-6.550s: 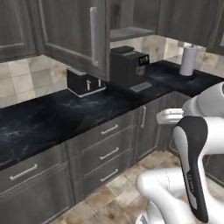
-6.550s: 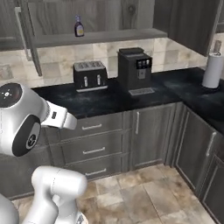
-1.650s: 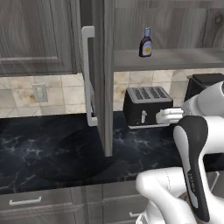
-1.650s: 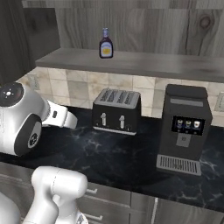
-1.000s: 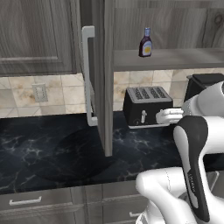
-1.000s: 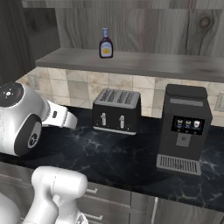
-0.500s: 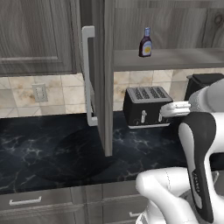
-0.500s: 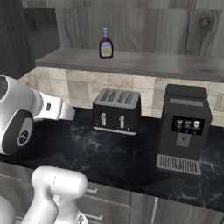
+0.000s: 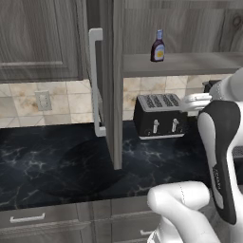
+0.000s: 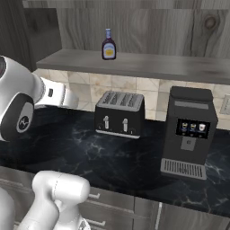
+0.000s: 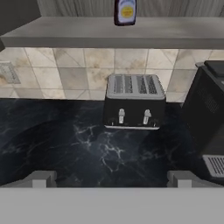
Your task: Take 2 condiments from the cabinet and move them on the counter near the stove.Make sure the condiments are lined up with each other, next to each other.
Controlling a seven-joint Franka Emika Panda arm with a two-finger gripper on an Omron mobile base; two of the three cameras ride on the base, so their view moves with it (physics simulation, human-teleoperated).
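Cabinet (image 9: 114, 71) of dark grey wood grain, wall-mounted, with its tall door swung open toward the viewer so that the door is seen nearly edge-on; a long silver bar handle (image 9: 95, 80) runs down the door's left face. Inside, on the grey shelf (image 10: 134, 63), stands a dark brown bottle with a pale blue cap and a yellow label (image 10: 108, 45), upright and alone on the visible stretch of shelf (the hand view cuts off its upper part, showing the label and lower body (image 11: 125, 12)). Directly below the bottle, on the black marble-look worktop with faint white veins (image 10: 90, 152), sits a black four-slot toaster with two silver levers on its front (image 10: 119, 114), set against the beige tiled wall. To the toaster's right, near it but apart, stands a black coffee machine with a small lit panel and a grey drip grille (image 10: 187, 132). A white wall socket (image 9: 42, 100) is set in the tiles to the left of the open door. Grey drawer fronts with short handles (image 9: 42, 218) lie under the worktop's near edge.

The white arm reaches forward above the worktop. The end effector (image 11: 109, 179) hangs over the worktop, on the near side of the toaster and well below the shelf; its two light grey fingertips (image 11: 39, 179) stand far apart at the bottom of the hand view, spread wide with nothing between them.
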